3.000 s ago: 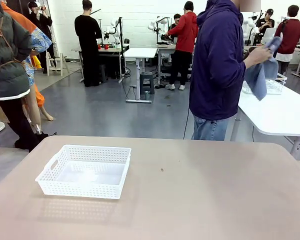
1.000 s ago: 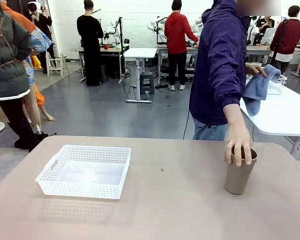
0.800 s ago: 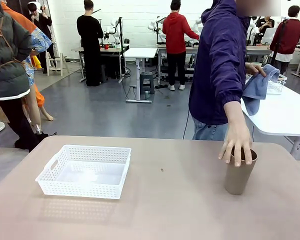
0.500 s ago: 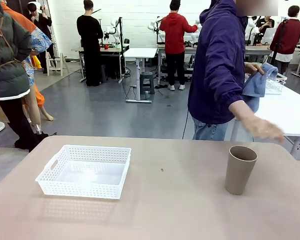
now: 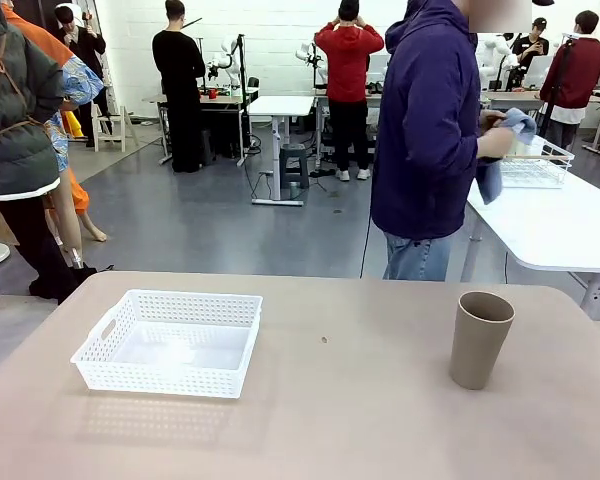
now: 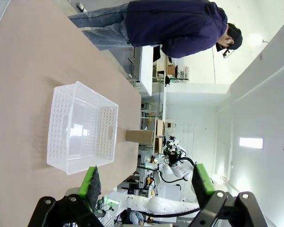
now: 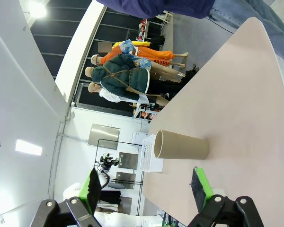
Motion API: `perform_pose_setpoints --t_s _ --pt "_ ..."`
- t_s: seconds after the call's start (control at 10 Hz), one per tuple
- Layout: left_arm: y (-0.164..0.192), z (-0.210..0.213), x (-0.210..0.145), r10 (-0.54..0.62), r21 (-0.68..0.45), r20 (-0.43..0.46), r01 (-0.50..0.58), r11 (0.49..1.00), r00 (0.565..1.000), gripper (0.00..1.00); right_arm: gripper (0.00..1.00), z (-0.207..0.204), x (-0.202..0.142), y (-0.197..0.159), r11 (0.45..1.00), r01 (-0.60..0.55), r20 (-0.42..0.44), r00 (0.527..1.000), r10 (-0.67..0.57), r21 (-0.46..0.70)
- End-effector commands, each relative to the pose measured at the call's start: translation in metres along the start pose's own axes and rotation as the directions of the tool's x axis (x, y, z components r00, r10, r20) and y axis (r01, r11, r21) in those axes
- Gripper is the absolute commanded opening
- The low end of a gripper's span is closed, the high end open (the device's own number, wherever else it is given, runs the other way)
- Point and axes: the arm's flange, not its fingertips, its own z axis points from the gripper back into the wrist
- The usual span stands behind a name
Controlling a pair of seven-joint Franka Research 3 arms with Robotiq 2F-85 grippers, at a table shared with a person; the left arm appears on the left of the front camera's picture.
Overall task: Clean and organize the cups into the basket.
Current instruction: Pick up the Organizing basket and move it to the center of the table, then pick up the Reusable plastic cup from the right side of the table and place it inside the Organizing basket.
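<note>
A brown cup (image 5: 480, 339) stands upright near the counter's (image 5: 360, 420) far right edge, well apart from the white basket (image 5: 165, 378) at the left, with open surface between them. The left hand (image 6: 146, 182) and right hand (image 7: 146, 185) both gape wide, holding nothing. The cup's inside is partly visible.

Front cam: fixed, robot's side, faces across the table (image 5: 360, 420) to the person (image 5: 430, 130). Left wrist cam: rolled sideways, looks past left pincer (image 6: 146, 182) over the basket (image 6: 106, 127) toward the cup (image 6: 139, 136) farther off. Right wrist cam: also rolled, close on the cup, basket behind. All three share cup and basket.
</note>
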Motion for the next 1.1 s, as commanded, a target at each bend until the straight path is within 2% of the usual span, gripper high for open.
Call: perform_pose_setpoints --t_s 0.0,0.1,0.2,0.3,0.4,0.5,0.6,0.7,0.8,0.9,1.0 --pt "0.0 0.0 0.0 0.0 0.0 0.0 0.0 1.0 1.0 1.0 1.0 0.0 0.0 0.0 1.0 0.0 0.0 1.0 0.0 0.0" --pt "-0.035 -0.017 -0.005 -0.166 0.118 -0.101 0.178 0.977 0.981 1.0 1.0 -0.017 -0.015 0.031 0.964 -0.228 -0.044 0.974 0.224 -0.138" --pt "-0.075 -0.045 -0.012 -0.287 0.192 -0.242 0.335 0.922 0.927 1.0 1.0 -0.047 -0.032 0.065 0.889 -0.412 -0.177 0.908 0.38 -0.201" --pt "-0.11 -0.087 -0.021 -0.324 0.319 -0.439 0.482 0.816 0.838 1.0 1.0 -0.089 -0.051 0.095 0.817 -0.549 -0.319 0.818 0.479 -0.179" --pt "-0.128 -0.126 -0.031 -0.251 0.376 -0.635 0.576 0.726 0.731 1.0 1.0 -0.123 -0.06 0.109 0.733 -0.659 -0.421 0.72 0.551 -0.168" --pt "-0.135 -0.167 -0.037 -0.131 0.433 -0.759 0.644 0.631 0.638 1.0 1.0 -0.156 -0.068 0.112 0.633 -0.765 -0.518 0.592 0.618 -0.12" --pt "-0.133 -0.206 -0.043 0.047 0.468 -0.843 0.69 0.552 0.535 1.0 1.0 -0.187 -0.075 0.107 0.551 -0.832 -0.566 0.483 0.668 -0.061" --pt "-0.123 -0.243 -0.044 0.231 0.504 -0.862 0.715 0.484 0.451 1.0 1.0 -0.219 -0.086 0.096 0.456 -0.889 -0.624 0.342 0.703 0.027" --pt "-0.113 -0.271 -0.042 0.344 0.519 -0.852 0.722 0.458 0.395 1.0 1.0 -0.242 -0.097 0.085 0.418 -0.9 -0.684 0.226 0.694 0.127" --pt "-0.104 -0.293 -0.04 0.437 0.527 -0.834 0.721 0.449 0.338 1.0 1.0 -0.259 -0.105 0.075 0.408 -0.892 -0.722 0.152 0.675 0.194" --pt "-0.098 -0.309 -0.037 0.505 0.557 -0.797 0.726 0.404 0.331 1.0 1.0 -0.269 -0.11 0.068 0.403 -0.881 -0.747 0.091 0.659 0.248"
